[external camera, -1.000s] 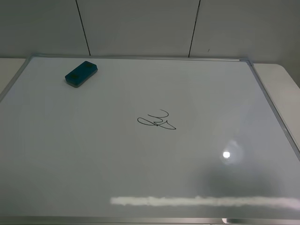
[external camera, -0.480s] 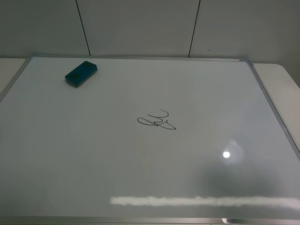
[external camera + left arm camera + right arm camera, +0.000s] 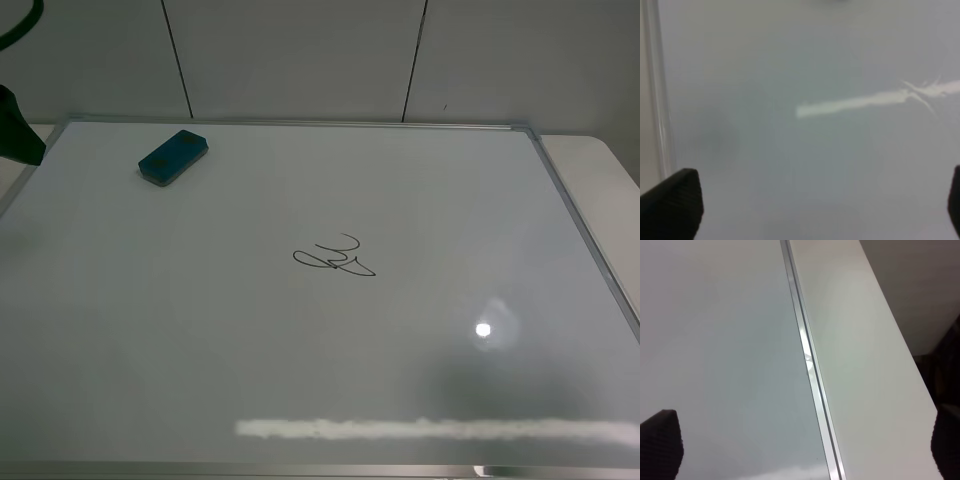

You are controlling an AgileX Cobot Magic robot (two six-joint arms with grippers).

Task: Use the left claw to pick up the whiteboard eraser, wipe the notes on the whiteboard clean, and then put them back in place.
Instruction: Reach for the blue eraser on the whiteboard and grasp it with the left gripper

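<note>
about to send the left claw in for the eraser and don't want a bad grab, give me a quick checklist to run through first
1. left claw open and empty: ok, fingers wide apart, only bare board between.
2. whiteboard eraser free to grab: ok, lies alone near the whiteboard's far left corner.
3. eraser in left wrist view: not ok, not visible there.
4. notes to wipe: ok, scribble mid-board, unwiped.
5. right gripper out of the way: ok, open at the board's edge.
6. claw height over the board: cannot tell.
</note>
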